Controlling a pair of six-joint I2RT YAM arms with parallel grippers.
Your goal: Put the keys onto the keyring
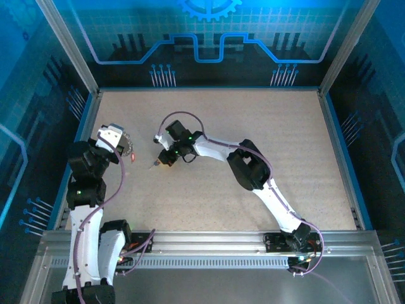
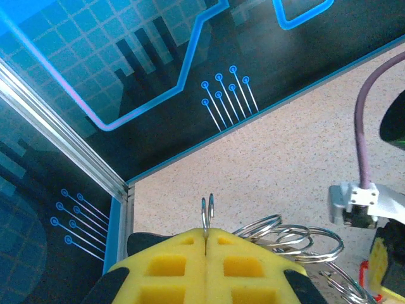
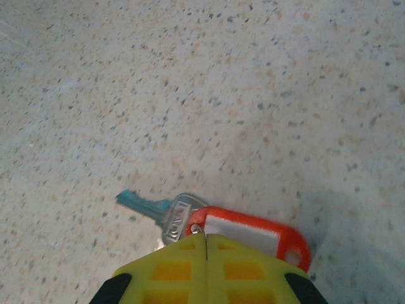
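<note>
Pads of left gripper [image 2: 205, 235] clamped on keyring [image 2: 288, 233], likely light springy wire; right gripper [image 3: 205, 237] near keyring pinches key [image 3: 179, 216] by head, probably slippery.

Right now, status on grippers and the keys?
Left gripper shut on keyring. Right gripper shut on key with red tag. Key not yet on ring; nothing seen between them.
</note>
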